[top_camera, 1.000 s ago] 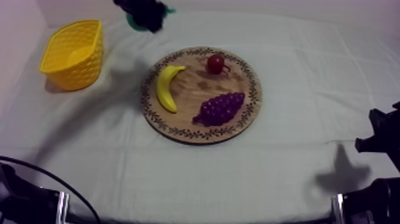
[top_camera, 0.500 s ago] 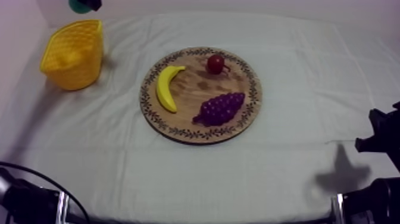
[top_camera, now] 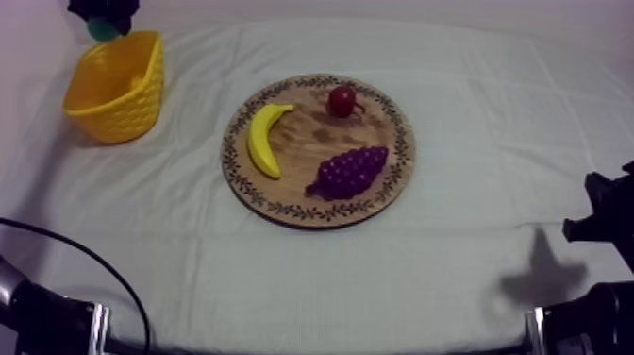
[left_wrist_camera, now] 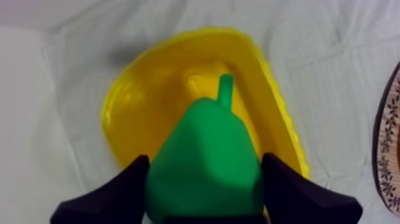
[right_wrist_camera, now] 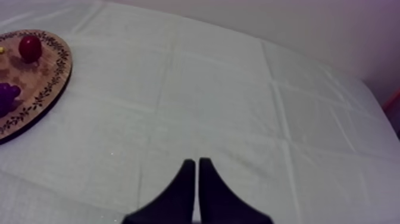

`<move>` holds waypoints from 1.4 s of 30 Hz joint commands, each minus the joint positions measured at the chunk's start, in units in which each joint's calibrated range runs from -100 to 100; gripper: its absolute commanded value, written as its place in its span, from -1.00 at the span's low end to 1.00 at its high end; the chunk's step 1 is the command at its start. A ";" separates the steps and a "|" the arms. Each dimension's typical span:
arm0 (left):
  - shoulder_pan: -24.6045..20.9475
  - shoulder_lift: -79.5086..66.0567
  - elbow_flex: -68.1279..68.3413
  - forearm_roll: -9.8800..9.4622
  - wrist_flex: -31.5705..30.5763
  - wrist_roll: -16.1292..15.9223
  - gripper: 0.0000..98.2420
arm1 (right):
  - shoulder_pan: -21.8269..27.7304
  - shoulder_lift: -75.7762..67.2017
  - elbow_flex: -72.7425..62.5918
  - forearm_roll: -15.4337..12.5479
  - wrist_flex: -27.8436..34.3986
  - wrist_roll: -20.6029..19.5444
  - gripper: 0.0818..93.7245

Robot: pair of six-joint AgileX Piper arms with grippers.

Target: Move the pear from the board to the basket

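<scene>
With left gripper (left_wrist_camera: 204,179) hovering at the table's (top_camera: 491,104) far left corner, well apart from the wooden board (top_camera: 311,132), over the yellow basket (top_camera: 113,94), clamped on the pear (left_wrist_camera: 202,134). Keeping right gripper (right_wrist_camera: 195,179) idle, fingers together. Might clip the far rim on release, bouncing the pear out.

Carrying surface: counter (top_camera: 491,104), draped edge to edge in a grey-white cloth (top_camera: 311,283). The cloth is pressed with straight fold lines (right_wrist_camera: 280,113) and shows a few soft wrinkles. Two things rest directly on it. At the far left stands a yellow basket (top_camera: 123,104), upright with its mouth open upward. Near the middle a round wooden board (top_camera: 300,142) with a patterned rim lies flat, well apart from the basket, with cloth between them. A dark shadow (top_camera: 542,278) falls on the cloth at the near right.
</scene>
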 commanded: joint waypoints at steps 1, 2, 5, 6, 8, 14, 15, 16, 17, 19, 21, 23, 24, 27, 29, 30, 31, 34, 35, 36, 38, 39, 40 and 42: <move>-0.32 0.36 0.76 0.33 -0.68 0.28 0.62 | -0.02 -0.01 -0.01 0.00 0.00 0.02 -0.99; -0.44 0.42 1.25 0.55 -1.05 0.42 0.69 | -0.02 -0.01 -0.01 0.00 0.00 0.02 -0.99; -0.57 -0.16 2.54 0.92 -1.91 0.80 0.84 | -0.02 -0.01 -0.01 0.00 0.00 0.02 -0.99; -0.57 -0.61 2.99 0.98 -2.06 0.91 0.88 | -0.02 -0.01 -0.01 0.00 0.00 0.02 -0.99; -0.57 -1.95 4.02 1.06 -2.24 1.09 0.92 | -0.02 -0.01 -0.01 0.00 0.00 0.02 -0.99; -0.27 -10.69 10.25 1.29 -3.78 2.04 0.90 | -0.02 -0.01 -0.01 0.00 0.00 0.02 -0.99; -0.14 -12.87 11.84 1.31 -4.54 2.34 0.87 | -0.02 -0.01 -0.01 0.00 0.00 0.02 -0.99; 0.01 -15.18 13.49 1.32 -5.36 2.65 0.83 | -0.02 -0.01 -0.01 0.00 0.00 0.02 -0.99; 0.18 -17.59 15.14 1.35 -6.15 2.97 0.78 | -0.02 -0.01 -0.01 0.00 0.00 0.02 -0.99; 0.53 -22.50 18.29 1.46 -7.60 3.60 0.68 | -0.02 -0.01 -0.01 0.00 0.00 0.02 -0.99; 0.86 -27.46 21.33 1.74 -8.88 4.06 0.59 | -0.02 -0.01 -0.01 0.00 0.00 0.02 -0.99; 1.07 -32.16 24.04 2.29 -9.98 4.27 0.51 | -0.02 -0.01 -0.01 0.00 0.00 0.02 -0.99; 1.14 -34.44 25.41 2.61 -10.55 4.32 0.46 | -0.02 -0.01 -0.01 0.00 0.00 0.02 -0.99; 1.30 -41.17 30.16 3.71 -13.93 4.20 0.29 | -0.02 -0.01 -0.01 0.00 0.00 0.02 -0.99; 1.34 -45.37 34.22 4.53 -17.61 3.80 0.18 | -0.02 -0.01 -0.01 0.00 0.00 0.02 -0.99; 1.35 -47.41 36.35 4.88 -19.51 3.59 0.13 | -0.02 -0.01 -0.01 0.00 0.00 0.02 -0.99; 1.36 -49.41 38.48 5.18 -21.33 3.42 0.08 | -0.02 -0.01 -0.01 0.00 0.00 0.02 -0.99; 1.37 -55.22 44.40 5.82 -26.20 3.38 -0.12 | -0.02 -0.01 -0.01 0.00 0.00 0.02 -0.99; 1.33 -57.07 46.19 6.06 -27.71 3.52 -0.20 | -0.02 -0.01 -0.01 0.00 0.00 0.02 -0.99; 1.22 -58.89 47.91 6.41 -29.13 3.61 -0.27 | -0.02 -0.01 -0.01 0.00 0.00 0.02 -0.99; 1.04 -62.20 51.01 7.05 -31.60 3.67 -0.44 | -0.02 -0.01 -0.01 0.00 0.00 0.02 -0.99; 1.01 -63.74 52.43 7.22 -32.63 3.71 -0.51 | -0.02 -0.01 -0.01 0.00 0.00 0.02 -0.99; 0.99 -65.26 53.88 7.30 -33.67 3.80 -0.57 | -0.02 -0.01 -0.01 0.00 0.00 0.02 -0.99; 0.81 -68.46 57.10 7.49 -35.91 4.03 -0.66 | -0.02 -0.01 -0.01 0.00 0.00 0.02 -0.99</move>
